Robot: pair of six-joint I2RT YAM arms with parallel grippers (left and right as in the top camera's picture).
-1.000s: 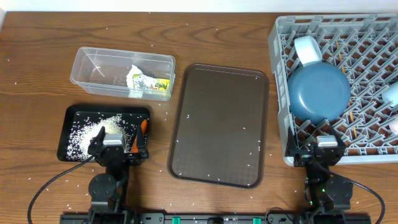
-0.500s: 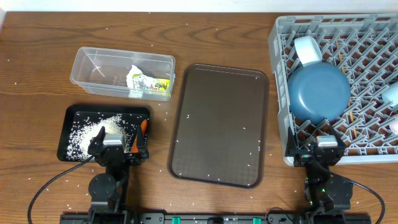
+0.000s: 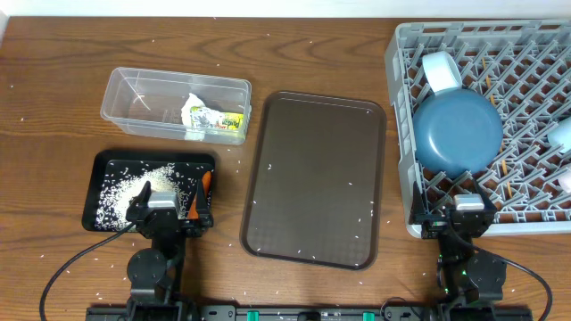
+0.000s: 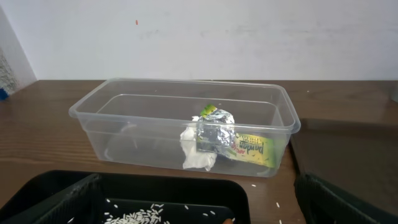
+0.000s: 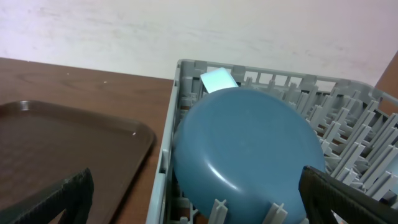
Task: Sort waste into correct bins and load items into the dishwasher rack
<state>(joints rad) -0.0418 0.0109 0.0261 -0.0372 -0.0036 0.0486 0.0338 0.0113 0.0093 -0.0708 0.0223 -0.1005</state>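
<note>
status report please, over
Left hand open, right hand open, both empty. Wrapper in clear tub, rice in black tray, bowl in rack. Nothing in the way.

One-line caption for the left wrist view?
Crumpled wrapper lies inside the clear tub, black tray with rice in front.

Table from above: waste in bins, dishes in rack.
Clear tub (image 3: 134, 89) far left holds the crumpled wrapper (image 3: 209, 117); just nearer, the black tray (image 3: 101, 167) carries a rice heap (image 3: 125, 191) and a carrot (image 3: 206, 181) at its right end. Brown serving tray (image 3: 312, 178) in the middle, stray grains on it. Grey rack (image 3: 401, 62) at right — dark-blue bowl (image 3: 457, 134) propped among the pegs, white cup (image 3: 441, 69) just behind. Left gripper (image 3: 169, 200) hangs over the black tray, right gripper (image 3: 457, 209) at the rack's near wall, jaws apart.
</note>
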